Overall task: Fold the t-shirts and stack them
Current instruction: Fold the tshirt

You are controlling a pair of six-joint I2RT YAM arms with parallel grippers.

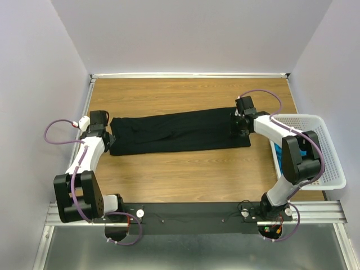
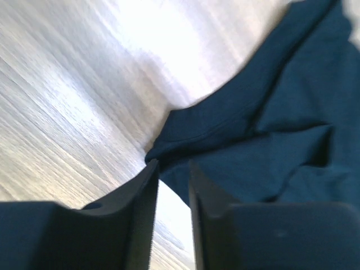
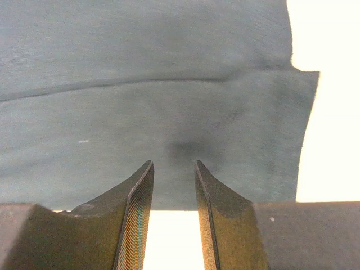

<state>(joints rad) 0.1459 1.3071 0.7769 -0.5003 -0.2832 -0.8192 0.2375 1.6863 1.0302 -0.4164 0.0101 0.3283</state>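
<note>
Nearest me, the two arms rise from a black rail (image 1: 185,214) at the front edge of the worktop (image 1: 185,180). A band of bare wood lies between the rail and the cloth.

On the right, a white lattice basket (image 1: 332,163) sits at the worktop's edge beside the right arm. A bright teal-blue t-shirt (image 1: 275,153) shows inside it, mostly hidden by the arm.

Further in lies the black t-shirt (image 1: 180,132), folded into a long, narrow band and lying flat on the wood. Its long axis runs left to right across the worktop, with the right end a touch further back than the left. I cannot tell which end is the collar and which the hem.

The left tool (image 1: 109,135) is at the shirt's left end. In its wrist view the fingers stand a narrow way apart, with wood and a corner of the cloth showing between them. A seamed edge of the cloth lies just beyond the tips, and nothing is gripped.

The right tool (image 1: 241,125) is over the shirt's right end. Its fingers are likewise parted by a narrow gap, with nothing between them and the dark fabric spread beyond them.

Behind the shirt, more bare wood runs to the back wall.
</note>
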